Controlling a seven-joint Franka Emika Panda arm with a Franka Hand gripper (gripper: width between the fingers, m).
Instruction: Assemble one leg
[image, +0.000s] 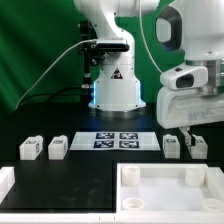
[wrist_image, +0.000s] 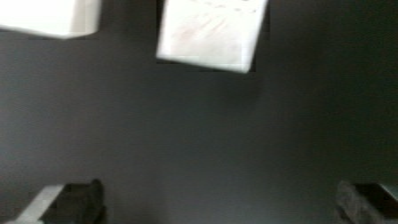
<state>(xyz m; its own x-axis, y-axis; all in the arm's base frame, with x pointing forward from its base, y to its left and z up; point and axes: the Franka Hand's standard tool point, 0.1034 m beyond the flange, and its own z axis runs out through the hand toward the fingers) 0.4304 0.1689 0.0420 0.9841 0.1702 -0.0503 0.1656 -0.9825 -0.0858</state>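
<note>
Nearest my camera lies the rimmed white tray piece (image: 170, 192). I see the arm (image: 172, 35) bent over, wrist pointing down, gripper (image: 187, 131) hanging above the leg (image: 171, 146) and its twin (image: 196, 147) at the marker board's (image: 115, 140) three o'clock; fingers (wrist_image: 71, 200) spread wide, holding nothing.

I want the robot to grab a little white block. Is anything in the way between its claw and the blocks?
Nothing I can see. The gripper hangs open by two legs on the exterior view's right. In the wrist view only bare black table lies between its fingers and the nearer leg.
</note>
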